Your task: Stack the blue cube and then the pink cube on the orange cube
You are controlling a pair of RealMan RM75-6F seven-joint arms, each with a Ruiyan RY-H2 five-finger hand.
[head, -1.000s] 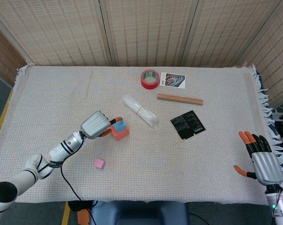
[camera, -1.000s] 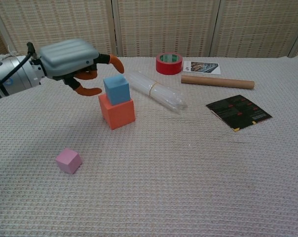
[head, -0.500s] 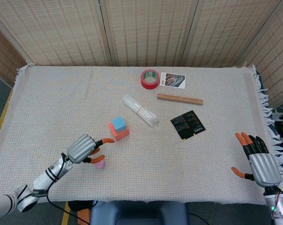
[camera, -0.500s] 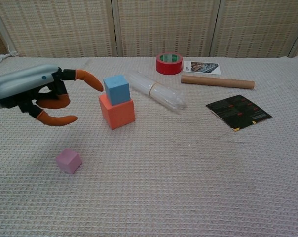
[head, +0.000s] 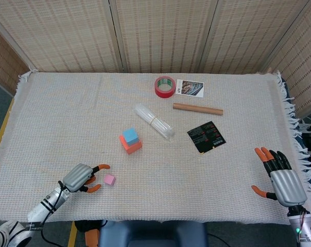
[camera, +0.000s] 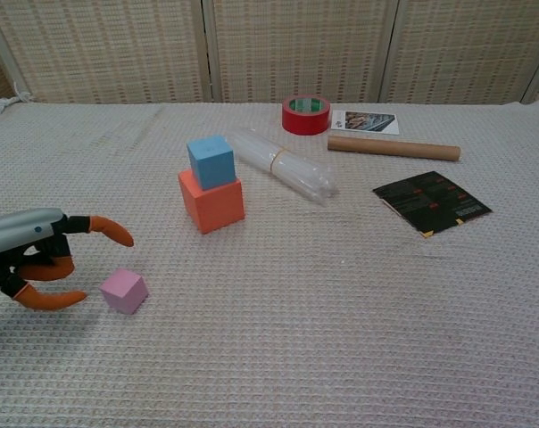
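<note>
The cloth-covered table (head: pixel 68 108) spreads ahead of me, its clutter across the middle and far part: a clear tube bundle (head: pixel 153 121), a brown rod (head: pixel 197 108), a black packet (head: pixel 206 137), a red tape roll (head: pixel 165 86) and a printed card (head: pixel 190 88).

My right hand (head: pixel 281 178) hangs open and empty at the near right corner, fingers spread, well apart from every cube.

My left hand (camera: pixel 33 259) has drawn back from the stack over the last second and dropped low toward the near edge. It holds nothing; its fingers (camera: pixel 109 230) are parted in a loose curl, opening toward the pink cube (camera: pixel 124 291), which lies just beside them on the cloth, not yet touched.

Ahead of that hand and to its right, the orange cube (camera: pixel 212 201) sits on the cloth with the blue cube (camera: pixel 210 160) resting on top, square enough to stay put with no hand near it.

I judge the first half of the task done, since the blue cube stands released. The retreat toward the pink cube marks the start of the second pick. The cube is small, so the fingers must close around it low and evenly.
</note>
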